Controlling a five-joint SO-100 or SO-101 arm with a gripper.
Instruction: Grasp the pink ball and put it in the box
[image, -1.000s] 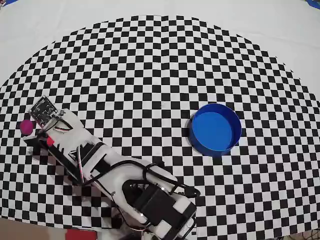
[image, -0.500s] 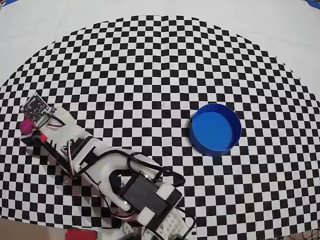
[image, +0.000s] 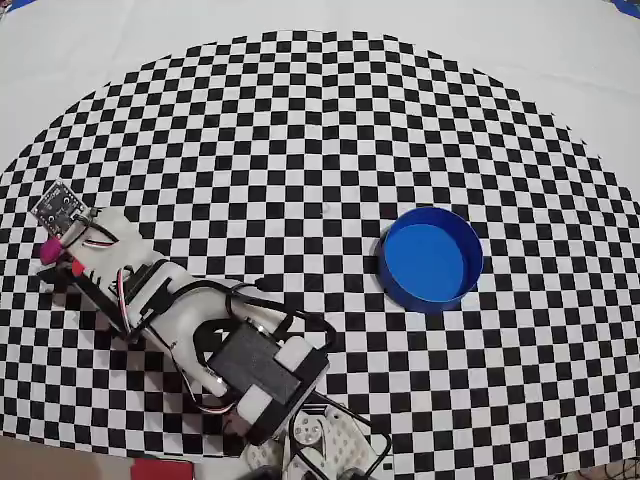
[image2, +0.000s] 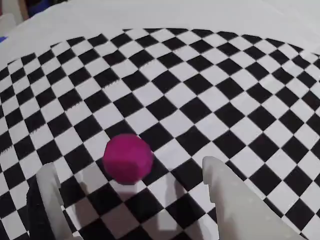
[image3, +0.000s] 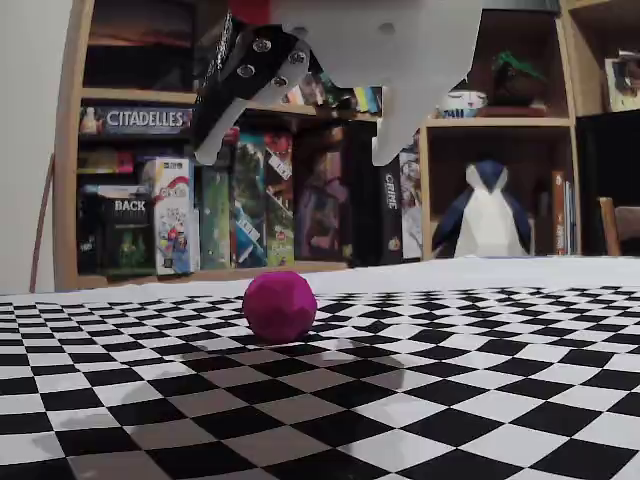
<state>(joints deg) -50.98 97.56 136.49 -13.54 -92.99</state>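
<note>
The pink ball (image3: 279, 307) sits on the checkered tabletop (image: 320, 150), at the far left of the pattern in the overhead view, where most of it (image: 47, 247) shows beside the arm's head. The end effector (image3: 300, 158) hangs above it with its jaws released — in the fixed view both fingertips are clear of the ball, one to each side and higher up, not touching it. From the wrist view the ball (image2: 128, 158) lies between the two pale fingers (image2: 235, 200) and a little toward the left one, resting on the checker squares with its shadow under it.

The box (image: 431, 258) — a round blue tub — stands well apart, on the right half of the pattern in the overhead view, with nothing inside it that I can see. The arm (image: 200, 330) stretches from the bottom edge of that view up and leftward to the ball. Behind the tabletop, in the fixed view, stands a shelf of board games (image3: 180, 215) and a penguin figure (image3: 487, 215).
</note>
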